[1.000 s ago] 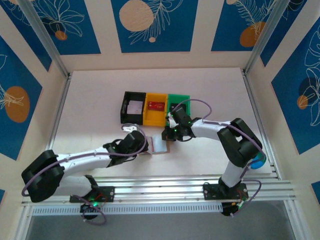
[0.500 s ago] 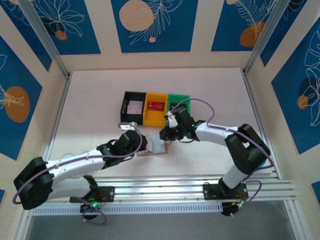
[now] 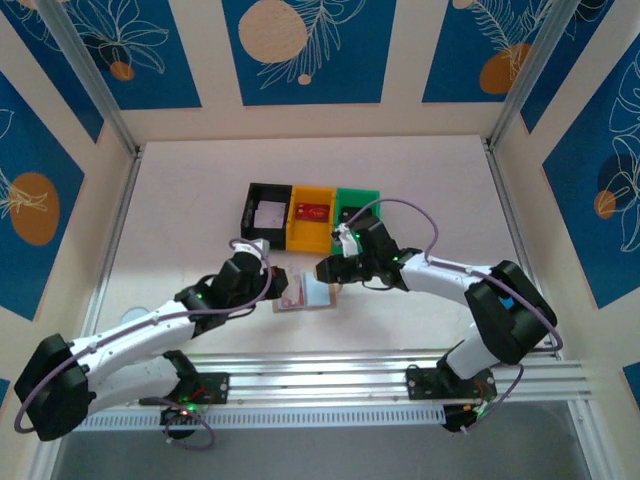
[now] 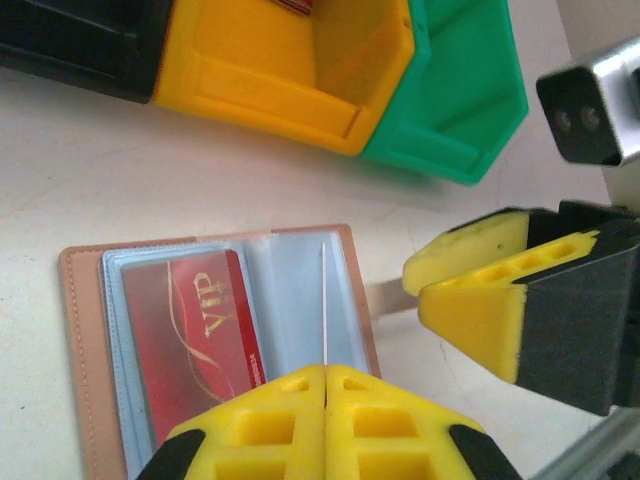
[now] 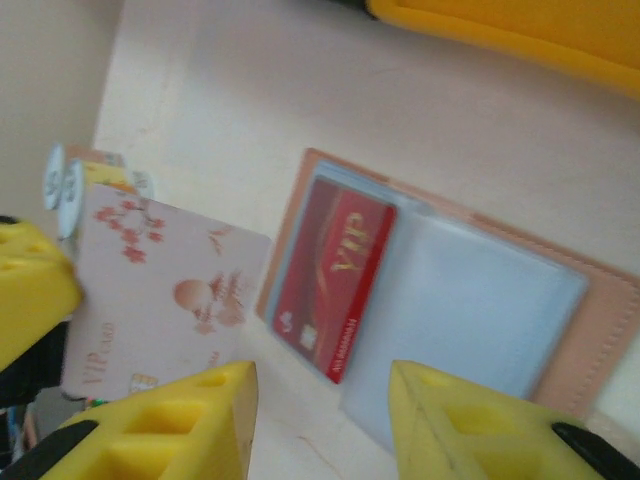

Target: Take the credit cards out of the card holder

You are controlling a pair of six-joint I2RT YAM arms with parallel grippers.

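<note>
The tan card holder (image 4: 80,330) lies open on the table, grey-blue pockets up, in front of the bins (image 3: 318,297). A red VIP card (image 4: 195,340) sits in its left pocket (image 5: 335,285). My left gripper (image 4: 325,372) is shut on a thin pale card (image 4: 325,300), seen edge-on over the holder's right pocket. In the right wrist view that card (image 5: 165,300) is pale pink with a red flower print and stands left of the holder (image 5: 600,330). My right gripper (image 5: 320,400) hangs open above the holder's far right corner, holding nothing (image 3: 325,272).
Black (image 3: 265,212), yellow (image 3: 312,225) and green (image 3: 357,205) bins stand in a row just behind the holder. A red card (image 3: 313,211) lies in the yellow bin. The right gripper's yellow fingers (image 4: 480,310) are close beside the left one.
My left arm has risen, and the pale card now stands out of the holder. The right gripper has risen too.
</note>
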